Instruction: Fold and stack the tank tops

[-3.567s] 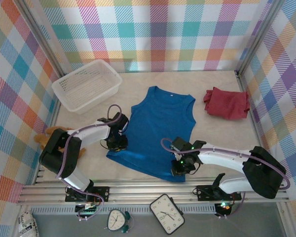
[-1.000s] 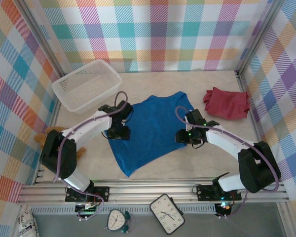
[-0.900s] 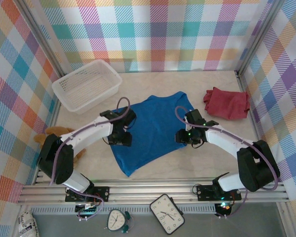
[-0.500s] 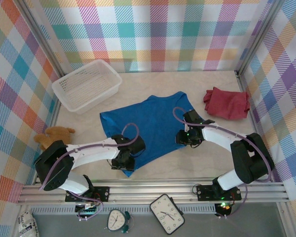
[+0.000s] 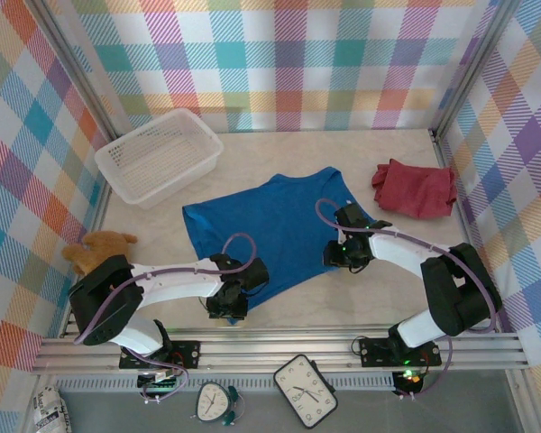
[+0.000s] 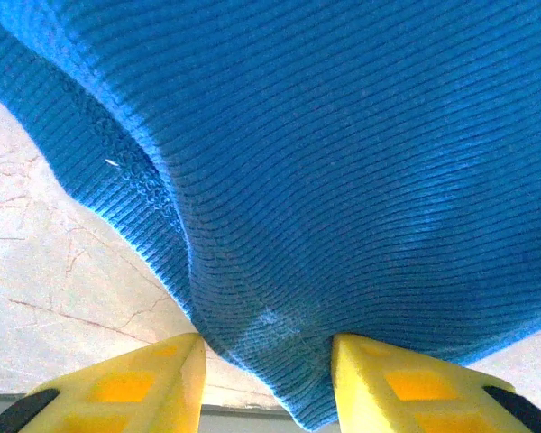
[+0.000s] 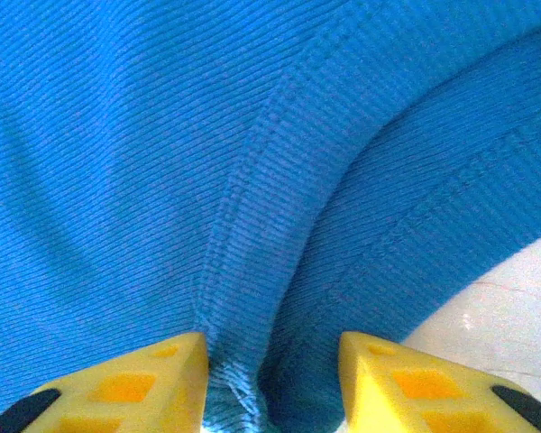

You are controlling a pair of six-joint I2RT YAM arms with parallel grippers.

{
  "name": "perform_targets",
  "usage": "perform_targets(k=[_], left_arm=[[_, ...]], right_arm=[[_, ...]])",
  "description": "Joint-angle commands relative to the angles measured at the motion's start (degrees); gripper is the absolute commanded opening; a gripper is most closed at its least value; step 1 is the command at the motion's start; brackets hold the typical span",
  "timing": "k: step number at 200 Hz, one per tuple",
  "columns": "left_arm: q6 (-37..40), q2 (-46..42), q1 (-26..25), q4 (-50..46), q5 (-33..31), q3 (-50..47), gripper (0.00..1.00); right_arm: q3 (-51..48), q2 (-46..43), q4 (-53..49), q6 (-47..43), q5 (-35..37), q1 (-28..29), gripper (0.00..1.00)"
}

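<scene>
The blue tank top (image 5: 270, 225) lies spread on the pale table (image 5: 279, 153), about at its middle. It is turned askew, so that one corner points toward the near edge. At the far left of the table, well apart from it, stands the white mesh basket (image 5: 173, 182), tilted to the table's edges, its mesh floor showing from wall to wall. At the far right the dark red tank tops (image 5: 415, 188) sit crumpled in one heap, and the pieces cannot be told apart. The left arm (image 5: 171, 280) reaches along the near edge to the blue top's near corner. There the left jaws stand partly open, with the ribbed corner bulging between the yellow fingers (image 6: 135, 383) and touching both. Whether they clamp it cannot be told. The right arm (image 5: 406, 248) reaches in to the top's right edge. The right jaws are closing on a bunched ridge of blue cloth between their fingers (image 7: 135, 379), with creases running into the gap. A brown teddy bear (image 5: 97, 250) lies at the table's left edge, near the left arm's base. Below the table's front rail lie a black alarm clock (image 5: 305, 390) and a smaller green one (image 5: 215, 401).
</scene>
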Motion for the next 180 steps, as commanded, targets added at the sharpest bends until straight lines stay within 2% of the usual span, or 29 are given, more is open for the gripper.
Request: perform_targets(k=[1,12,44,70,110,149,180], left_arm=[[-0.4,1.6,-0.3,-2.6,-3.4,0.1,0.4],[-0.2,1.3,-0.3,-2.0,-3.5,0.5,0.4],[0.5,1.8,-0.3,-0.3,-2.3,0.6,0.32],[1.4,3.8,-0.5,1.1,-0.6,0.7,0.21],[1.3,0.7,-0.4,-4.0,-2.0,1.7,0.04],[1.4,-3.0,-0.2,-7.4,0.0,3.0,0.0],[3.1,-5.4,2.5,-8.2,1.0,3.4,0.0]], right_arm=[[-0.6,-0.5,-1.3,0.1,-1.8,1.3,0.41],[-1.2,-1.3,-1.8,-0.1,-1.3,1.6,0.4],[-2.8,-2.5,-1.4,-0.9,-0.1,1.7,0.26],[-2.1,-1.9,-1.4,-1.1,-0.5,1.7,0.2],[-1.6,-4.4,-3.9,-0.9,-0.3,1.6,0.1],[-0.6,-6.9,-8.5,-1.1,-1.0,1.6,0.06],[3.2,-6.4,-10.4,-3.3,-0.3,1.5,0.04]])
